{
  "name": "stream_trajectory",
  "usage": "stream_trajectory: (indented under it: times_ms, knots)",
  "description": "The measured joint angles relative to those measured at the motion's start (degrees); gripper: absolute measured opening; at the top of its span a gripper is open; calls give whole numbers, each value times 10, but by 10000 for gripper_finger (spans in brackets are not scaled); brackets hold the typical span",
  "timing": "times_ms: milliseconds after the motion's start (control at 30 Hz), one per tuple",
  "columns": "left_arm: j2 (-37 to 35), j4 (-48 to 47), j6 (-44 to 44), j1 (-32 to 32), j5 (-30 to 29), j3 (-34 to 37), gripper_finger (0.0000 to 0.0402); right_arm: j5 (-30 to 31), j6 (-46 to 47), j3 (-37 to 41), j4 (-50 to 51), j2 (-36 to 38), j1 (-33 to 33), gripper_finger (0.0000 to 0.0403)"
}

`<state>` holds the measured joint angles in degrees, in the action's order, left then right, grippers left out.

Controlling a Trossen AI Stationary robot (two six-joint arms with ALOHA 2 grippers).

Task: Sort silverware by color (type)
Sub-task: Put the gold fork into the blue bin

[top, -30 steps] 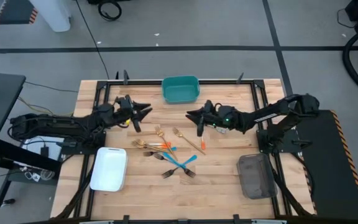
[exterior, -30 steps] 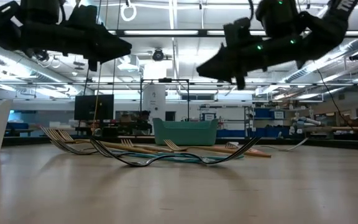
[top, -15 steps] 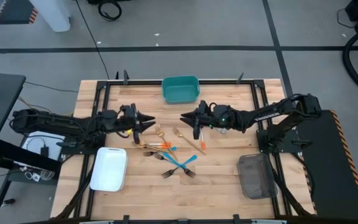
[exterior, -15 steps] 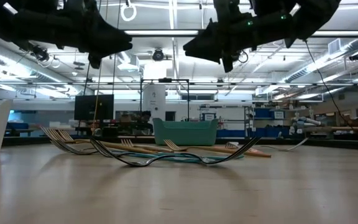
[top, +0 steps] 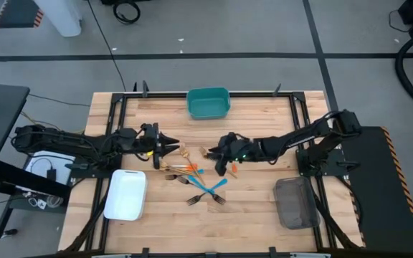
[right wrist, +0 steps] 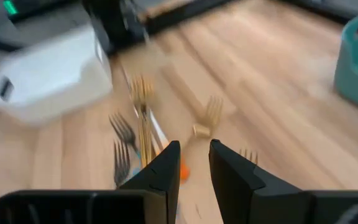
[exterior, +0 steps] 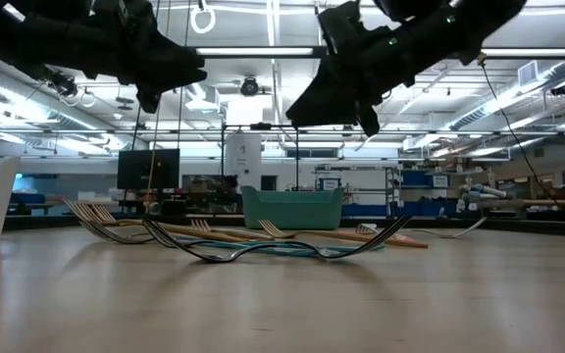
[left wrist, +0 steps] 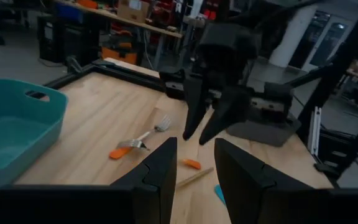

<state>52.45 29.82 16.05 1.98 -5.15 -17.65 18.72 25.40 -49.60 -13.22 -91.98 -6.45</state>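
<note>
Above the wooden table [top: 264,201], both dark grippers are held over the scattered silverware [top: 192,175].
Gold, teal-handled and orange-handled forks lie mid-table; left gripper [top: 172,144] and right gripper [top: 216,148] are seen with fingers slightly apart, empty; beyond stands a teal plastic tray [top: 208,102].

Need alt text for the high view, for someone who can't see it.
Both end effectors, left and right, hang over mixed forks mid-table, jaws slightly parted, empty. Teal tray at the far edge, white tray near left, grey tray near right.
</note>
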Motion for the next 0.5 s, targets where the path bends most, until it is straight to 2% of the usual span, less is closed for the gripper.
stream_trajectory:
  times_ms: [233,500]
  knots:
    - [0,-36,13,0,38,0,116,5,-24,-65,89,-46,-10,94]
    - [-1,-64,-28,1,39,0,116,7,-60,-75,118,-54,-9,124]
